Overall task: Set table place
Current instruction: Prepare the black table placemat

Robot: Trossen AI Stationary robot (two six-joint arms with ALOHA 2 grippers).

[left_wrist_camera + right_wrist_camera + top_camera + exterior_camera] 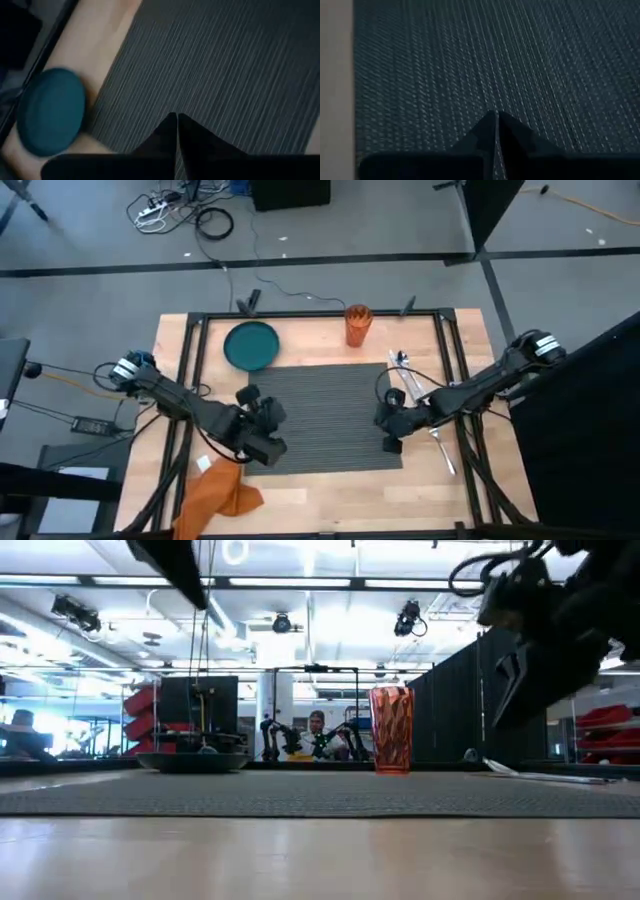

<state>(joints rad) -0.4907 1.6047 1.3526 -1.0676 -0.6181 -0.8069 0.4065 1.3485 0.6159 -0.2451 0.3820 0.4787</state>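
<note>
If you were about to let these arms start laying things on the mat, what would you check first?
1. Placemat flat on the table: ok.
2. Mat's middle bare: ok.
3. Teal plate off the mat, reachable: ok.
4. Left gripper empty, fingers shut: ok.
5. Right gripper empty, fingers shut: ok.
6. Cutlery beside the mat: ok; pieces lying separate: cannot tell.

No text, label, brand, number or sign can be read in any view, neither on the surface point(330, 485), the placemat point(325, 415), the plate point(251, 344) nor the cup point(357, 324).
</note>
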